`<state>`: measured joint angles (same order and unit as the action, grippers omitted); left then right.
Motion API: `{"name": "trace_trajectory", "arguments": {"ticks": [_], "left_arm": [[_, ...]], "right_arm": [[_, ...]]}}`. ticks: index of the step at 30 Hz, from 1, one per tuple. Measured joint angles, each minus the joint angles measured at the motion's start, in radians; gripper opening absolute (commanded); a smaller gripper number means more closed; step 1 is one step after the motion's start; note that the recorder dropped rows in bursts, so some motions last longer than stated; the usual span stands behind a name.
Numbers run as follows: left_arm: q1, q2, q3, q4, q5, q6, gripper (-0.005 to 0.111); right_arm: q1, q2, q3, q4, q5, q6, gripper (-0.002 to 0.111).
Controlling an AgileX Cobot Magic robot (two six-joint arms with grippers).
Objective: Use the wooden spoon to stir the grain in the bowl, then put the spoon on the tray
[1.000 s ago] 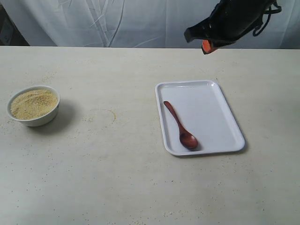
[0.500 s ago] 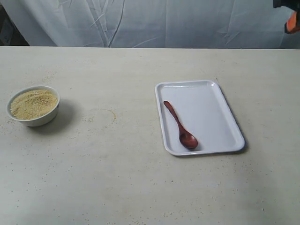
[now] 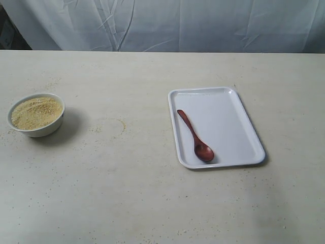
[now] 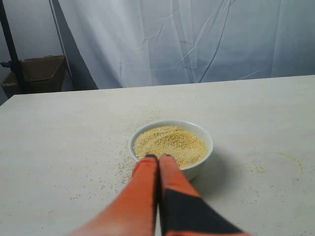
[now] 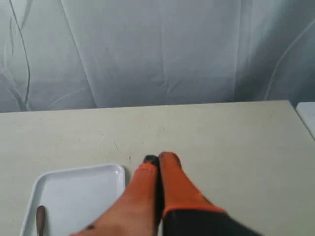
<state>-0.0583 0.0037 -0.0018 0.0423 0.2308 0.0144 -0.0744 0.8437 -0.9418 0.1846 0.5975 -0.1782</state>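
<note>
Pale curtain backs the table. At 3 o'clock lies the tray; at 9 o'clock, the bowl of grain. The spoon rests in the tray. The left gripper and right gripper are both pressed together, empty.

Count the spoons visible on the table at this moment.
1. The wooden spoon lies inside the tray, near its left rim in the exterior view, oval end toward the camera. None stands in the bowl; none seems hidden.
</note>
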Motion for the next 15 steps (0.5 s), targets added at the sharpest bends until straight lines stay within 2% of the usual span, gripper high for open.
{"name": "trace_trajectory", "arguments": {"ticks": [8, 15], "left_arm": [[0.000, 0.000, 0.000, 0.000, 0.000, 0.000, 0.000], [0.000, 0.000, 0.000, 0.000, 0.000, 0.000, 0.000]], "right_arm": [[0.000, -0.423, 0.192, -0.020, -0.008, 0.000, 0.000], [-0.001, -0.639, 0.417, -0.048, -0.018, 0.000, 0.000]]}}
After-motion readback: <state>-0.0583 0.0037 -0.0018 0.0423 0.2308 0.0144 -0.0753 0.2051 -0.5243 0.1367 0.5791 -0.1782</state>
